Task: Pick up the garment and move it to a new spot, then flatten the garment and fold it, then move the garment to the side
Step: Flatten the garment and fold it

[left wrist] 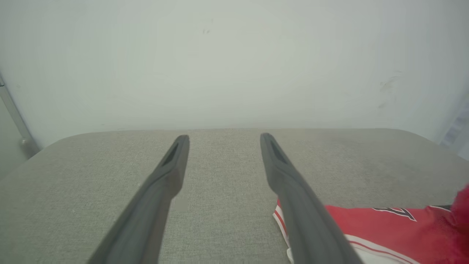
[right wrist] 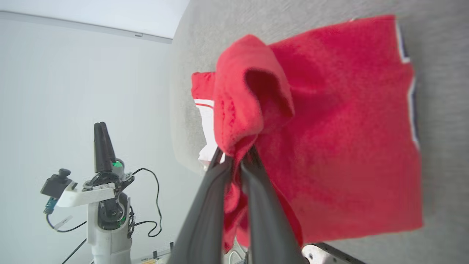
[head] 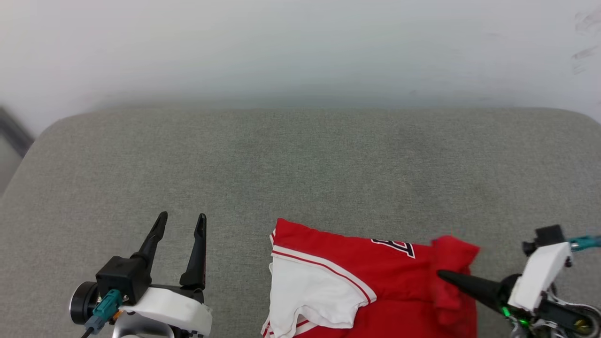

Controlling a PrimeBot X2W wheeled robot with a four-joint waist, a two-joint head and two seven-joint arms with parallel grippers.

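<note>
The grey padded surface (head: 300, 159) takes up most of the head view, with bare room ahead and to the left. The garment (head: 375, 286) lies at its near edge, right of centre, a white sleeve (head: 310, 291) on its left side and black-and-white lettering (head: 394, 247) by its far edge. The left gripper (head: 182, 218) hovers over bare padding well left of the shirt, fingers apart, holding nothing. The right gripper (head: 442, 275) reaches in from the right, fingers clamped on a bunched ridge of red fabric (head: 453, 256) at the shirt's right edge — the right wrist view shows the cloth pinched between the tips. This looks like the start of a carry or a fold-over. To do it well, lift just enough to free the layer, travel slowly and low so the thin jersey does not drag out of shape, and — should the shirt slide — bring the free left gripper in to pin the sleeve side.
</note>
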